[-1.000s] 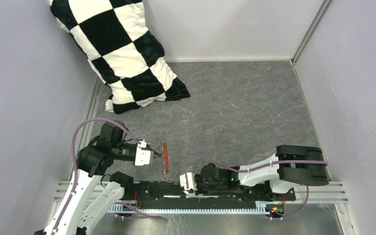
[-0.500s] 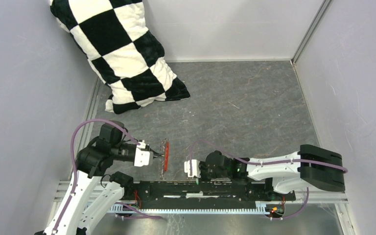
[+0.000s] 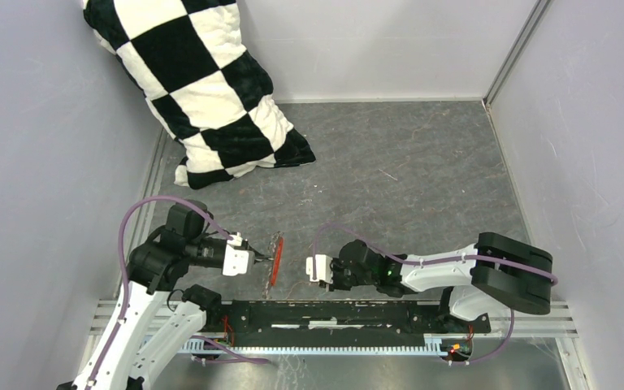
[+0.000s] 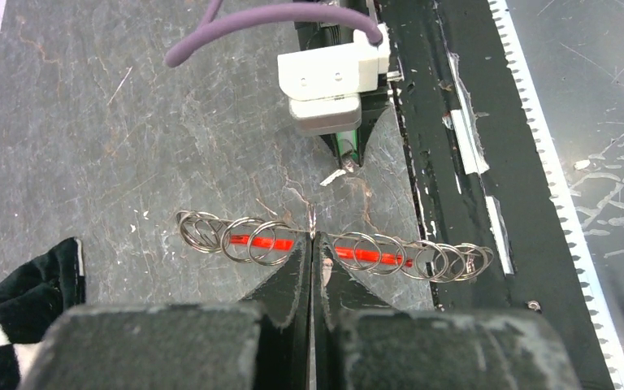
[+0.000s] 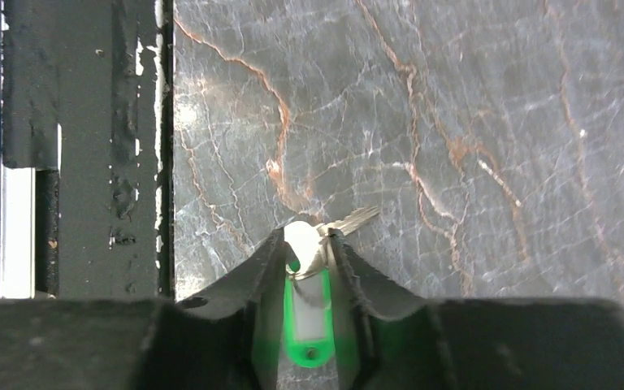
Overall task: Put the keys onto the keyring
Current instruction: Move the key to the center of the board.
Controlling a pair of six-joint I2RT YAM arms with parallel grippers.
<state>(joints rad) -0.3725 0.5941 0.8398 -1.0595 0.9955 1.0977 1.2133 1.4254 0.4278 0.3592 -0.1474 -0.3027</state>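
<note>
Writing on the white insert in the green head of the key (image 5: 308,318), if there was any, was too blurred to read. The right tool (image 5: 307,244) had its two fingers closed against the sides of that green head. The silver blade stuck out past the fingertips at a slant over the grey table (image 3: 422,179).

The keyring (image 4: 268,242), a row of overlapping silvery rings along a red tag, stretched crosswise in front of the left tool (image 4: 313,244). That tool was fully closed and pinched the row at about its middle. The keyring hung well above the table.

In the left wrist view the right tool pointed its tips and the key toward the pinched spot. It was near the keyring but apart from it, with a strip of bare table between them.

One end of the keyring hung over the edge of the black rail (image 3: 357,313) that ran along the near side of the table. A purple cable (image 4: 268,20) arched over the right tool. A black-and-white checkered cushion (image 3: 203,89) leaned in the far left corner, well apart from both tools.
</note>
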